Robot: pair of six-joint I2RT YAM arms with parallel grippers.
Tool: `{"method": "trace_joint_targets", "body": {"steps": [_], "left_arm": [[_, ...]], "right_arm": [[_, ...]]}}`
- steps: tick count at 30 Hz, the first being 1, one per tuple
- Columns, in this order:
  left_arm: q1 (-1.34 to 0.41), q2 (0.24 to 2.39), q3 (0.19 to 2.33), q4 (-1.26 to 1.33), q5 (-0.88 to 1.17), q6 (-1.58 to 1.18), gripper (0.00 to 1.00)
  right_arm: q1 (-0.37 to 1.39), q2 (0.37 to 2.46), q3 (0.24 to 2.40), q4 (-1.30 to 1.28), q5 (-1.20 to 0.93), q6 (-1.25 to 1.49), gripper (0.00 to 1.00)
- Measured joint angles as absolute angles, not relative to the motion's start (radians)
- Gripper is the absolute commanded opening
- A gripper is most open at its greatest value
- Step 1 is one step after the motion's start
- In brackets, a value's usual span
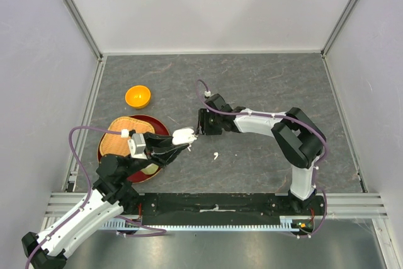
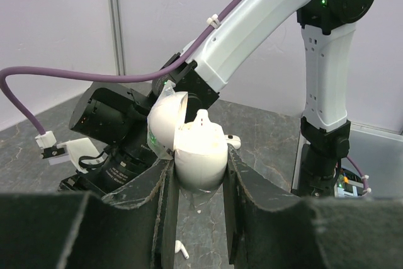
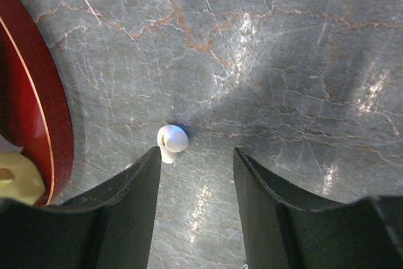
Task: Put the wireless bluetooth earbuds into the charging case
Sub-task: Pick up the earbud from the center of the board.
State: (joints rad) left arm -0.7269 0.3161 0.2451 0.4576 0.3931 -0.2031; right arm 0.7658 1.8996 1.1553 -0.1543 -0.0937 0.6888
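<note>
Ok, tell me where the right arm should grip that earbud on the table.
Take the earbud across its rounded head, coming straight down from above: it lies on the table, with its short stem pointing at one finger. The right gripper is open but off-centre, so it probably needs to shift until the head sits midway.

Arms (image 1: 259,120) are white with black joints (image 1: 302,143), purple cables (image 2: 19,102), black pincers (image 3: 196,152).

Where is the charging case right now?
In the top view the charging case is left of centre, lid open, clamped in the left gripper, between the red tray and the right gripper.
</note>
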Motion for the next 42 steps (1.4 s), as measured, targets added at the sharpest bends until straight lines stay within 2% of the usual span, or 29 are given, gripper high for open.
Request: {"method": "trace_joint_targets", "body": {"steps": [4,7,20,26,32,42], "left_arm": [[-0.727,0.316,0.245,0.458,0.392,-0.203,0.02],[-0.727,0.316,0.245,0.458,0.391,-0.202,0.02],[-0.727,0.316,0.241,0.457,0.389,-0.198,0.02],[-0.727,0.316,0.24,0.457,0.389,-0.196,0.02],[-0.727,0.316,0.239,0.455,0.387,-0.196,0.02],[-0.727,0.316,0.238,0.45,0.371,-0.197,0.02]], "right_arm": [[0.769,1.914,1.169,-0.13,-0.089,0.708,0.52],[0.77,1.928,1.18,-0.119,-0.089,0.715,0.44],[0.793,1.945,1.189,-0.113,-0.084,0.721,0.45],[0.801,1.948,1.192,-0.115,-0.075,0.718,0.31],[0.802,1.951,1.192,-0.118,-0.056,0.723,0.22],[0.8,1.789,1.032,-0.081,0.068,0.768,0.18]]}}
